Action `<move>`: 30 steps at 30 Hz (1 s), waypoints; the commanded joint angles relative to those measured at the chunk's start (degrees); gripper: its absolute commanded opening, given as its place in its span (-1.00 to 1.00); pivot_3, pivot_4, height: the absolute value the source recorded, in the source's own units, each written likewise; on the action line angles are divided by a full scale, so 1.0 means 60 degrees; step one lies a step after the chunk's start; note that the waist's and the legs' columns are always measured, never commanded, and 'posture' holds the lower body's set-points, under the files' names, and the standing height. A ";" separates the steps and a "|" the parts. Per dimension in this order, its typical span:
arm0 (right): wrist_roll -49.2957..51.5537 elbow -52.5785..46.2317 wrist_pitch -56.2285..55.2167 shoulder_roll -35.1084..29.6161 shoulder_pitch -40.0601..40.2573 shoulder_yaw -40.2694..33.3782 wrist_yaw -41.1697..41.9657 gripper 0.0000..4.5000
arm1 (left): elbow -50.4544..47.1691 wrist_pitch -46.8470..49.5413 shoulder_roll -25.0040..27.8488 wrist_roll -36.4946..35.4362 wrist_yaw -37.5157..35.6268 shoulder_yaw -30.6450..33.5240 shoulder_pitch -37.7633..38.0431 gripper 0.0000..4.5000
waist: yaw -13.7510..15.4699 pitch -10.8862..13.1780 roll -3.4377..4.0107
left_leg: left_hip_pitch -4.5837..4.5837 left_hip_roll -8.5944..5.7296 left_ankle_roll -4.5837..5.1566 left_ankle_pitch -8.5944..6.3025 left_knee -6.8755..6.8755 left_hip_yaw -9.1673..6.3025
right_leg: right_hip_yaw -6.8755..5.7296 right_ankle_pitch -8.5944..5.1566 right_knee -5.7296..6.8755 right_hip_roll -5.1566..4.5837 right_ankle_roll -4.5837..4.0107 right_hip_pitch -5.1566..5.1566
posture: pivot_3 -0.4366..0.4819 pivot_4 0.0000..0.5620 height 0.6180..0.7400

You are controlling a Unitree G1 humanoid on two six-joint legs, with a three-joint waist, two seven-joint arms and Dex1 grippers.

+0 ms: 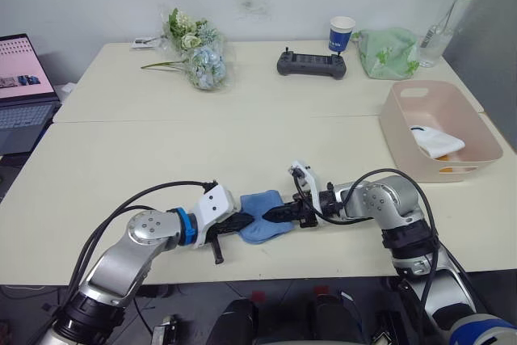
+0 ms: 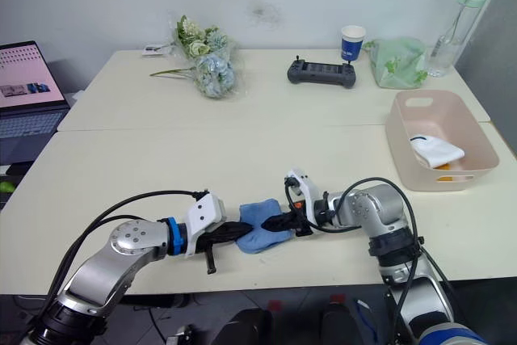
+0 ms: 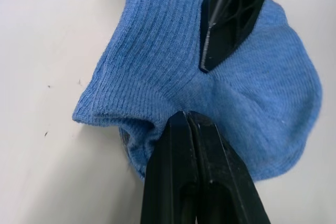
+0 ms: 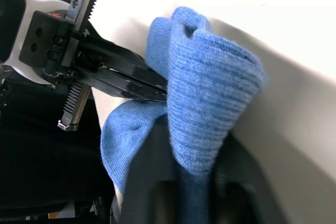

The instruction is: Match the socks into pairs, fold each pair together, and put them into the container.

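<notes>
Near the worktop's front edge, the left claw and right claw each pinch tight on the light blue socks; soft, limp knit, likely best gripped through both layers at the folded edge

Socks lie between both tools; container at right.

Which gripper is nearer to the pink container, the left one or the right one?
The right. The right gripper holds the blue sock from the side toward the pink container; the left gripper grips the sock's opposite side, farther from the container.
</notes>
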 commanded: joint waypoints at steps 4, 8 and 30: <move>-0.0028 -0.0829 -0.0849 -0.0391 -0.0012 -0.0276 0.0109 -1.00 | -0.1047 0.0975 -0.0196 -0.1942 -0.0067 0.1503 -0.0058 -0.82 | 0.0002 0.0001 0.0000 | -0.0028 -0.0002 0.0000 0.0001 0.0006 -0.0001 | 0.0001 0.0000 0.0007 -0.0001 0.0000 -0.0030 | -0.05 -0.47 1.00; -0.0231 -0.1756 -0.1766 -0.1529 -0.0232 -0.0755 0.0269 -1.00 | -0.2015 0.2628 -0.0168 -0.3833 0.0339 0.2544 -0.0935 -0.31 | 0.0092 0.0008 -0.0005 | -0.0053 -0.0009 -0.0001 0.0001 0.0017 0.0000 | -0.0005 0.0001 0.0002 -0.0010 0.0001 -0.0044 | -0.05 -0.47 1.00; -0.9635 0.5960 -1.4664 -0.7841 -0.3362 0.1104 -0.0580 -1.00 | 0.1225 0.2082 -0.3741 -0.2802 0.1275 0.0303 -0.7566 0.98 | -0.0167 0.0026 -0.0029 | -0.0045 0.0007 -0.0003 0.0003 0.0011 0.0165 | 0.0029 0.0000 0.0002 -0.0008 0.0006 -0.0046 | -0.05 -0.47 1.00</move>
